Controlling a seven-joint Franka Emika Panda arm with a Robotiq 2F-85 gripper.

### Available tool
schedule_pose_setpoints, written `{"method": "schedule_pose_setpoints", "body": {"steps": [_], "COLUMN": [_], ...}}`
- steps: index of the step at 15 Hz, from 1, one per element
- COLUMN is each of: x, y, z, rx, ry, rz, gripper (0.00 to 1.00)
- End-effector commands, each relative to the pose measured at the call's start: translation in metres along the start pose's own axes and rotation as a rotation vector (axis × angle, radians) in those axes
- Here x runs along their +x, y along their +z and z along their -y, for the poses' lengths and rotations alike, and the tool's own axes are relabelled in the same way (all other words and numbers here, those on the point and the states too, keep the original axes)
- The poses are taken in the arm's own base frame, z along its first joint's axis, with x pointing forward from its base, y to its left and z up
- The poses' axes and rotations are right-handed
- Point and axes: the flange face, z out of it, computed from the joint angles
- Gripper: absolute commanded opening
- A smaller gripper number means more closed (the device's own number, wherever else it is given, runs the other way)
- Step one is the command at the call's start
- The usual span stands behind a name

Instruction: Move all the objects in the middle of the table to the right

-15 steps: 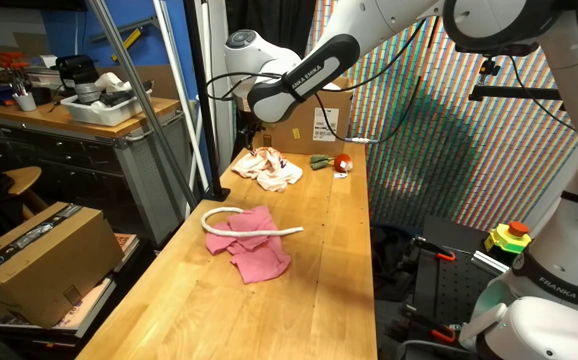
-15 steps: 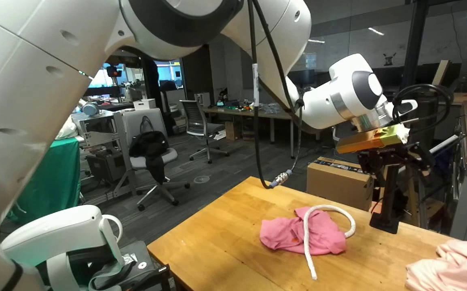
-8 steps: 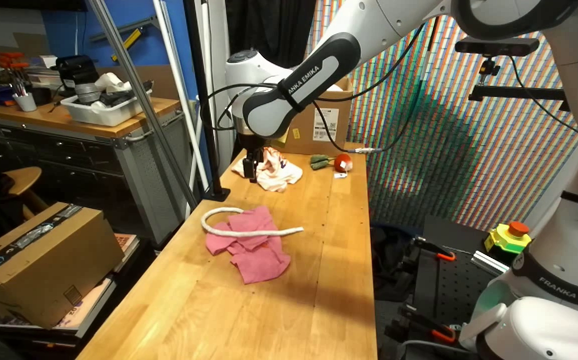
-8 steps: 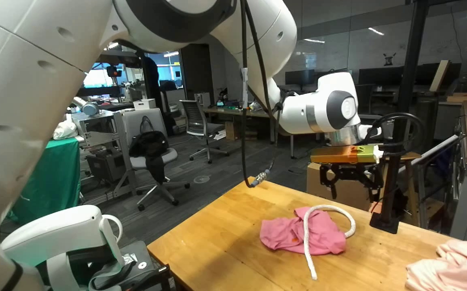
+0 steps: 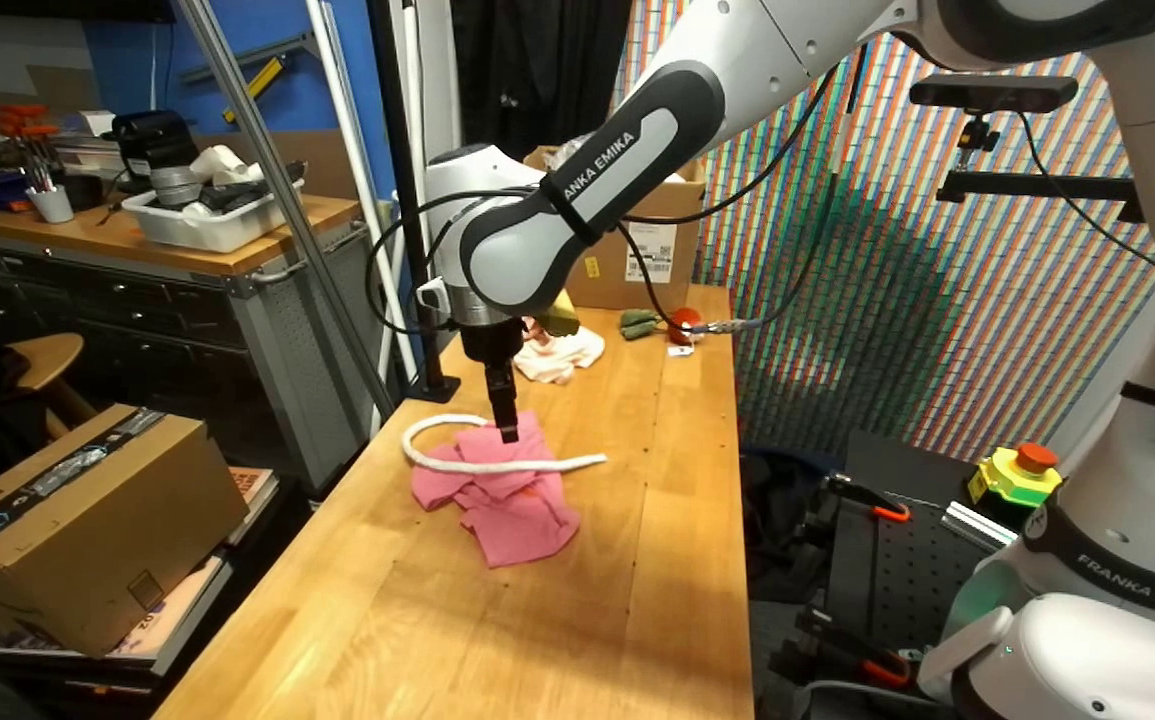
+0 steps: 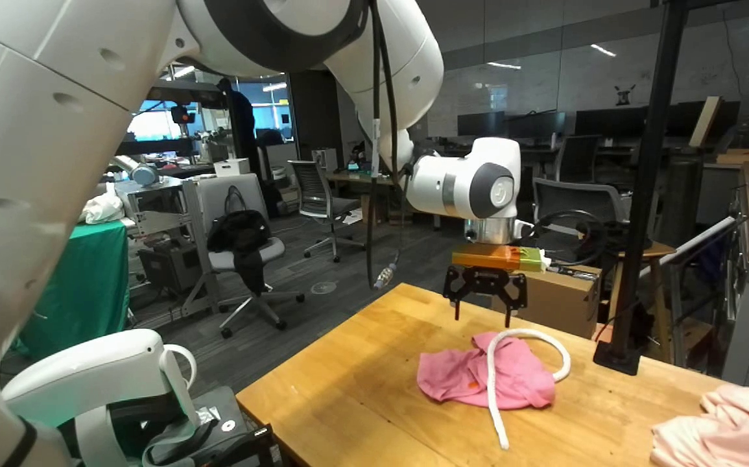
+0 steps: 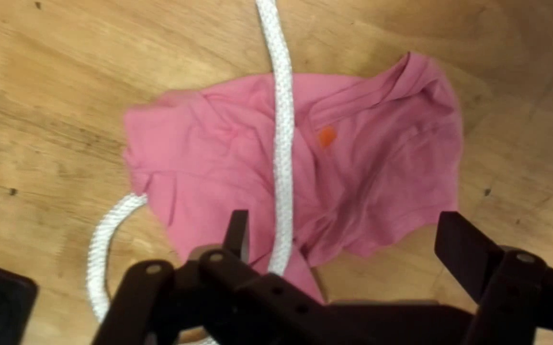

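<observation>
A crumpled pink cloth (image 5: pixel 522 528) lies on the wooden table (image 5: pixel 387 640), and it also shows in an exterior view (image 6: pixel 522 373) and the wrist view (image 7: pixel 391 163). A white rope (image 5: pixel 537 466) lies across the cloth and curls into a hook past one side; it also shows in an exterior view (image 6: pixel 492 389) and the wrist view (image 7: pixel 283 143). My gripper (image 6: pixel 482 320) is open and empty, pointing down above the cloth and rope. In the wrist view, the gripper's fingers (image 7: pixel 343 215) are wide apart, with the rope and part of the cloth seen between them.
A pale peach cloth (image 5: pixel 567 355) lies farther along the table, with a red round object (image 5: pixel 682 320) with a green part (image 5: pixel 638 322) near a cardboard box (image 5: pixel 617 285). A black post (image 6: pixel 617 357) stands at the table's edge, close to the rope's curl.
The arm has swung from beside the post to over the pink cloth and come lower. The gripper has turned from tilted to pointing down. The cloth and rope have not moved.
</observation>
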Motion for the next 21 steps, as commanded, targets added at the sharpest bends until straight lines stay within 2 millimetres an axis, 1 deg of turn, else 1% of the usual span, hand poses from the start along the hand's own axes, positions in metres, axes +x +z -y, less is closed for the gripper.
{"method": "schedule_pose_setpoints", "body": {"steps": [1,4,9,11,16,18,21], "x": [-0.003,0.0,0.009,0.011,0.017,0.022,0.031], "y": [0.003,0.016,0.034,0.046,0.071,0.076,0.075], "z": [0.02,0.02,0.01,0.007,0.016,0.023,0.034], "rx": [0.019,-0.039,-0.157,-0.195,-0.259,-0.274,-0.275], "ry": [-0.075,-0.028,0.118,0.163,0.218,0.228,0.235], "rz": [0.033,0.033,-0.029,-0.037,-0.024,-0.026,-0.033], "gripper": [1.0,1.0,1.0,1.0,1.0,1.0,1.0]}}
